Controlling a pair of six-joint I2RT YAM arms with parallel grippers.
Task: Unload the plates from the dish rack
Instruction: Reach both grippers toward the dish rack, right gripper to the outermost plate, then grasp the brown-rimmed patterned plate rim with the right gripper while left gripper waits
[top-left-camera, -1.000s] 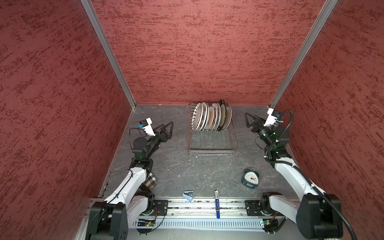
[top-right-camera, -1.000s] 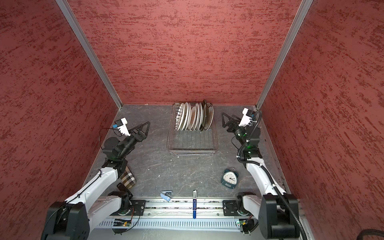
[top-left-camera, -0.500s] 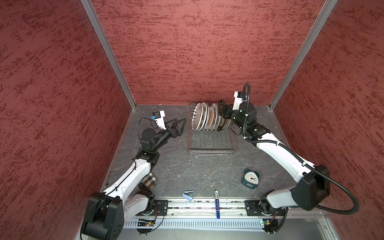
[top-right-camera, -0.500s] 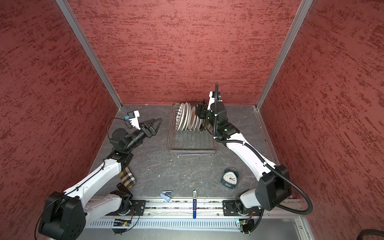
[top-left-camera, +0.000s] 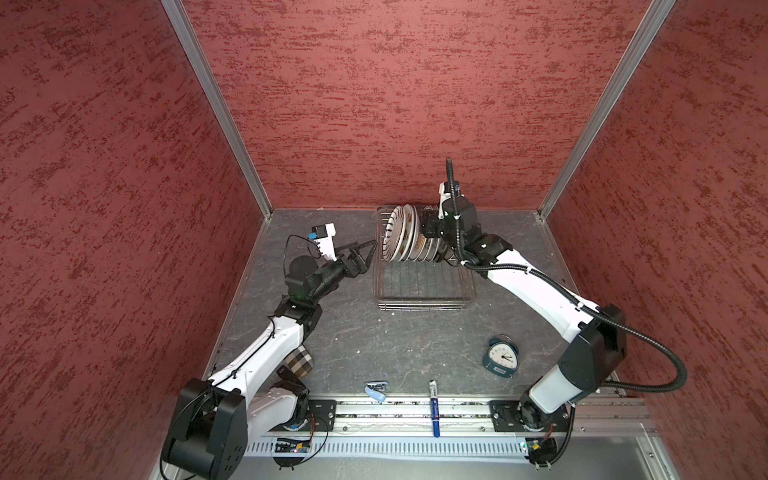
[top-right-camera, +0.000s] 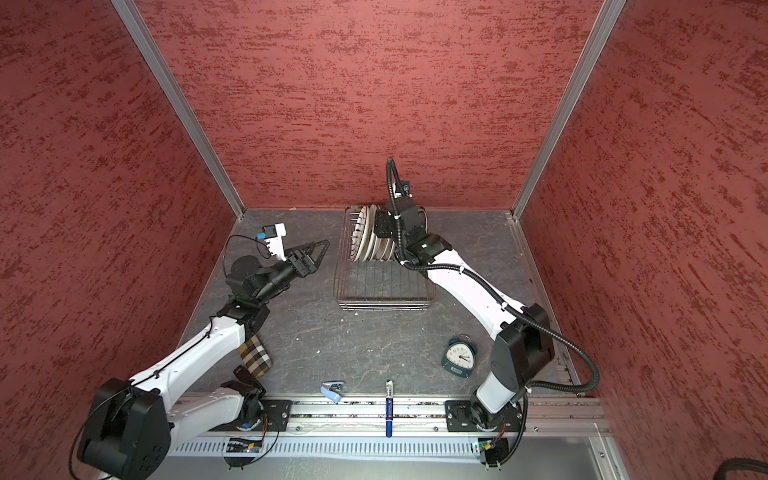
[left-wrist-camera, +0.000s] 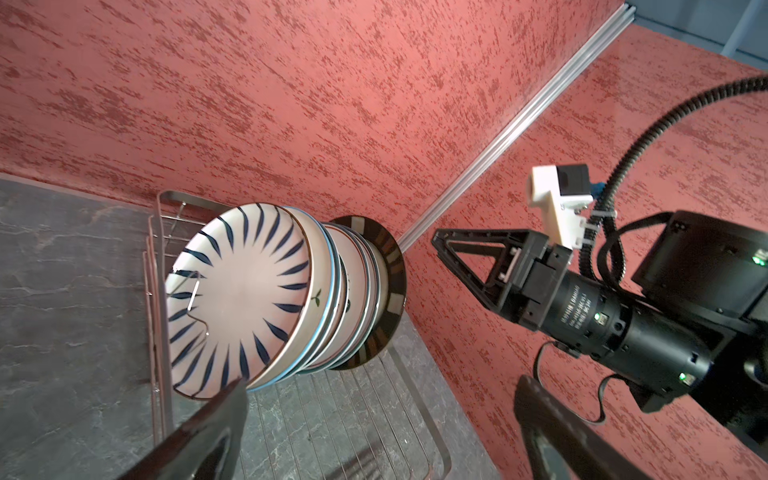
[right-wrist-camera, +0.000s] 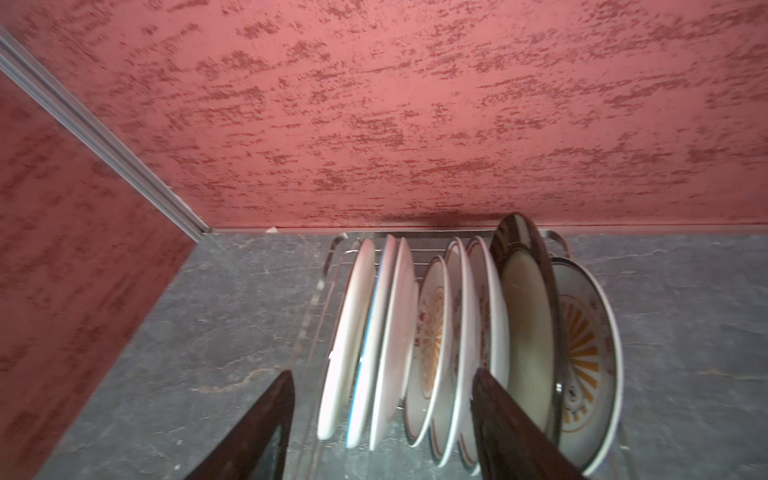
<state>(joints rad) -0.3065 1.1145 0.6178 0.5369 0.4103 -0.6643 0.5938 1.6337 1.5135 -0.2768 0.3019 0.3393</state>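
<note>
Plates all standing in the dish rack – both jaws empty.
In both top views the plates (top-left-camera: 401, 237) (top-right-camera: 369, 245) stand on edge at the far end of the dish rack (top-left-camera: 424, 302) (top-right-camera: 384, 306), far centre of the counter (top-left-camera: 374, 345); the left jaws, wide open, point at it from just left, and the right jaws sit above the row's middle. Left wrist view: the blue-dashed plate (left-wrist-camera: 241, 299) fronts the row, and the right jaws stay clear of the dark-rimmed plate (left-wrist-camera: 388, 291). Right wrist view – the right jaws stand partly open, gripping nothing, with the plate rims (right-wrist-camera: 395, 340) beyond.

White arm shells, black joints — a ribbed black cable (top-left-camera: 648, 337) on the right arm (top-left-camera: 536, 286); black triangular-framed left claw (top-left-camera: 371, 255).
</note>
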